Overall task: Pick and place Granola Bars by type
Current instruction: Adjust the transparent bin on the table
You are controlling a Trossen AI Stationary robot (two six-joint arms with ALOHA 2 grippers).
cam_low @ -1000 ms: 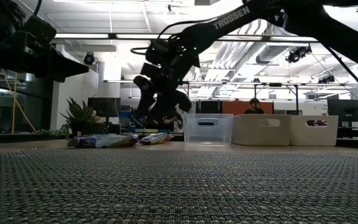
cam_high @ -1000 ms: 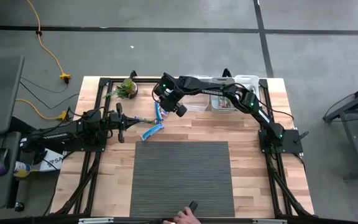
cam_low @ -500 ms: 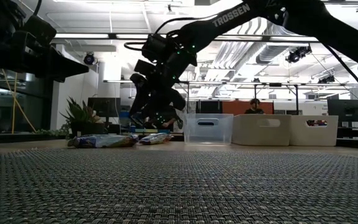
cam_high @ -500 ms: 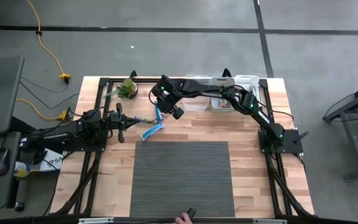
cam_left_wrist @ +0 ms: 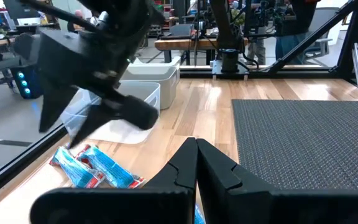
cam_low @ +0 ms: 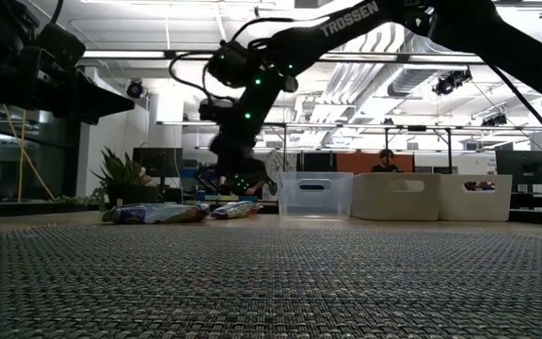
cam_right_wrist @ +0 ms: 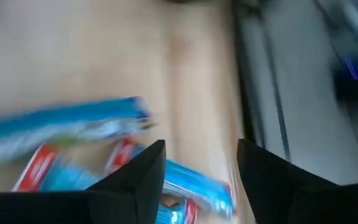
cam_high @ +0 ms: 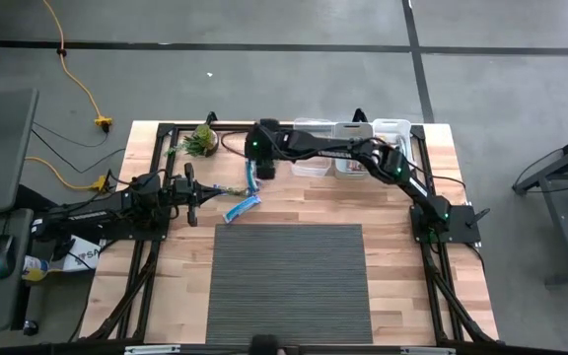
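High view: right gripper [cam_high: 261, 170] hovered over the granola bars [cam_high: 244, 204], fingers parted, empty. Left gripper [cam_high: 193, 193] shut, idle. Bars likely light, crinkly, slippery; pinch mid-wrapper.

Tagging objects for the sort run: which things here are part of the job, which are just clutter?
Job:
- granola bars in blue-red-white wrappers, lying on the wood beside the mat
- clear and whitish bins at the table's far edge
- right claw, open, over the bars
- left claw, shut, waiting at the table's left

Clutter:
- potted plant
- woven mat
- yellow cable on the floor
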